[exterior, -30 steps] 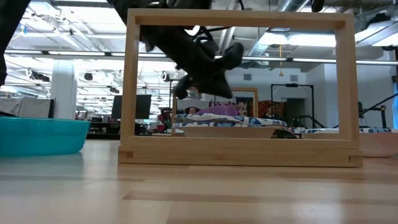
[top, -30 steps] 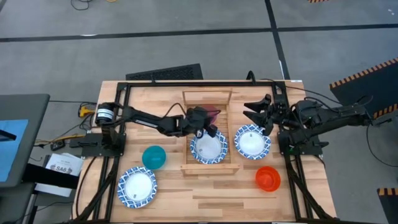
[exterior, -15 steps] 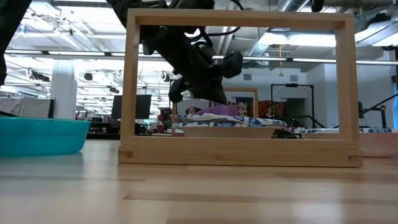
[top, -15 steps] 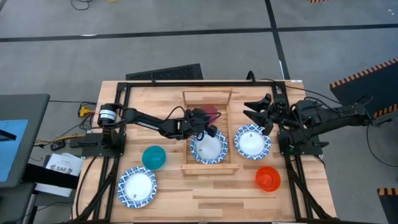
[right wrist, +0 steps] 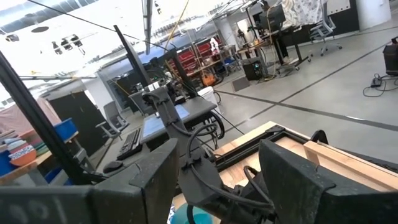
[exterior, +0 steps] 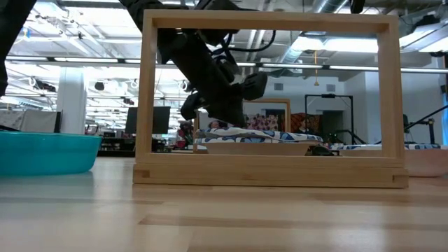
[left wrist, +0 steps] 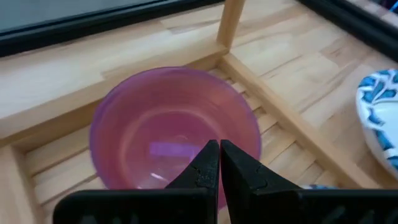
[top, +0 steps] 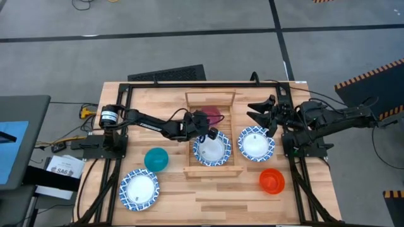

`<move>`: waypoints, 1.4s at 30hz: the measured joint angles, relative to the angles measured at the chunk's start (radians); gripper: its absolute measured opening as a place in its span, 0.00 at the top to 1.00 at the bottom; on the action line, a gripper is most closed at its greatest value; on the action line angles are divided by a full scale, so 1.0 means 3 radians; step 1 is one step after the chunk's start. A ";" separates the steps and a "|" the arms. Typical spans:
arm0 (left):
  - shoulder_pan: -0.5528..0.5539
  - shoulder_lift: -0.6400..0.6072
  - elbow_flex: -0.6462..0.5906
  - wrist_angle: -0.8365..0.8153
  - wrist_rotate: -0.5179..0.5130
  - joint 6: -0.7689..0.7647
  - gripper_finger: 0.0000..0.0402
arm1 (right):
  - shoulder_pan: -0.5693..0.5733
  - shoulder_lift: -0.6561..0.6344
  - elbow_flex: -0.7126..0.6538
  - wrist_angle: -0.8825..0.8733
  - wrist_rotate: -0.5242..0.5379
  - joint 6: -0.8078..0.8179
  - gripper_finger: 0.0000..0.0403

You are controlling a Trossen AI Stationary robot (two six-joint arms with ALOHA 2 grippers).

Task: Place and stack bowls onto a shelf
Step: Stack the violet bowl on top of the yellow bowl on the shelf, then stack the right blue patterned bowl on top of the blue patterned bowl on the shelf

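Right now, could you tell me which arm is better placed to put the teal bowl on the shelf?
Left. The teal bowl lies on the left gripper's side of the shelf, while the right gripper hangs beyond it.

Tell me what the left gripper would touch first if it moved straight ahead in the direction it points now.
Probably the purple bowl. The left gripper, fingers shut, aims directly at it where it sits on the shelf. The wrist view suggests the near rim or inner wall is hit first, though depth is unclear.
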 joint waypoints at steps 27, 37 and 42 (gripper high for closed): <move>-0.0137 -0.2485 -0.1101 0.0970 0.1438 0.1381 1.00 | 0.0000 0.0009 0.0000 -0.0038 0.0004 0.0001 0.38; -0.0261 -0.3483 -0.2015 0.1091 0.1365 0.1030 1.00 | 0.0000 0.0010 0.0000 -0.0322 -0.0051 0.0000 0.38; -0.0262 -0.3672 -0.2078 0.1004 0.1273 0.1226 1.00 | 0.0000 0.0019 0.0000 -0.0406 -0.0050 0.0001 0.38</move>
